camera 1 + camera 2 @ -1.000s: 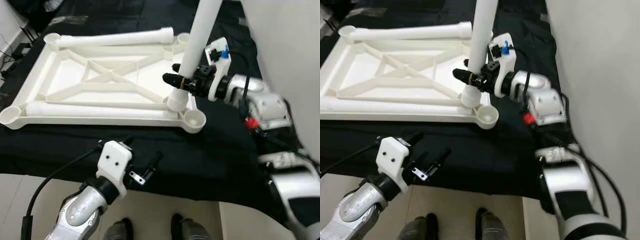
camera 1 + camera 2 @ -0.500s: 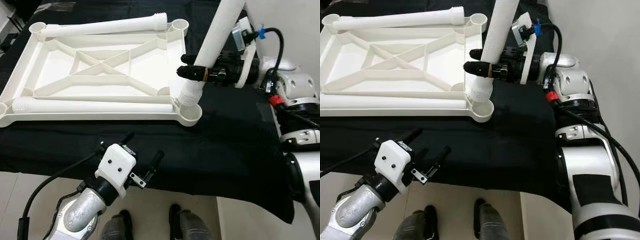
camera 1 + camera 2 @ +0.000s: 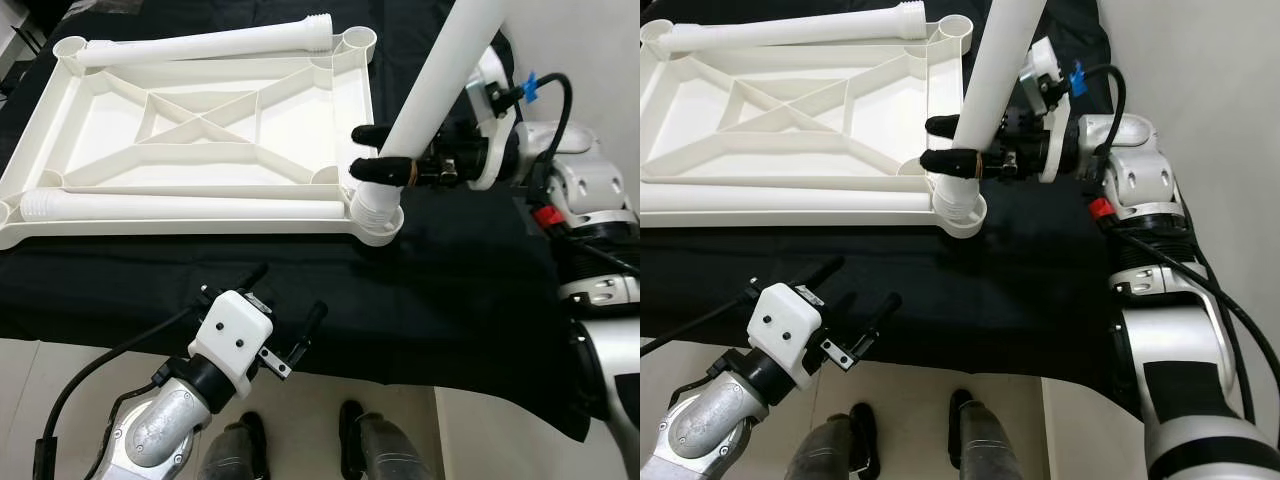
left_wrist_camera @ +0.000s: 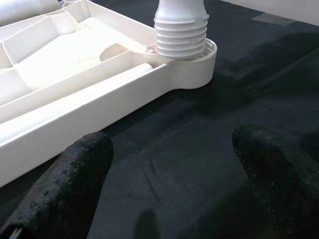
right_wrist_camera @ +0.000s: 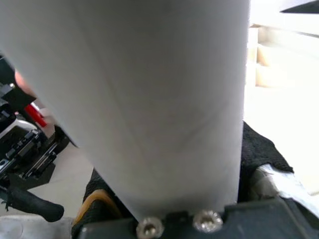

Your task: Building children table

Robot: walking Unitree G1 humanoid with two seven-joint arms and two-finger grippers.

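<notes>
A white tabletop (image 3: 290, 120) lies upside down on a black cloth (image 3: 450, 290). My right gripper (image 3: 368, 152) is shut on a white table leg (image 3: 440, 90), which leans up and to the right. The leg's threaded end (image 3: 376, 200) sits in the tabletop's near right corner socket (image 3: 388, 228); the left wrist view shows that end (image 4: 180, 30) resting in the socket (image 4: 192, 64). The leg (image 5: 139, 99) looms close in the right wrist view. My left gripper (image 3: 285, 293) hangs open over the cloth's front edge, holding nothing, its fingers (image 4: 70, 184) spread wide.
Two more white legs lie on the tabletop, one along the far rim (image 3: 200, 45) and one along the near rim (image 3: 180, 208). A white wall (image 3: 600, 40) stands close on the right. A person's feet (image 3: 300, 450) are on pale floor below the cloth's edge.
The right gripper has carried the leg's threaded end from just inside the rim into the near right corner socket, and the leg now leans more. The left gripper stays put.
</notes>
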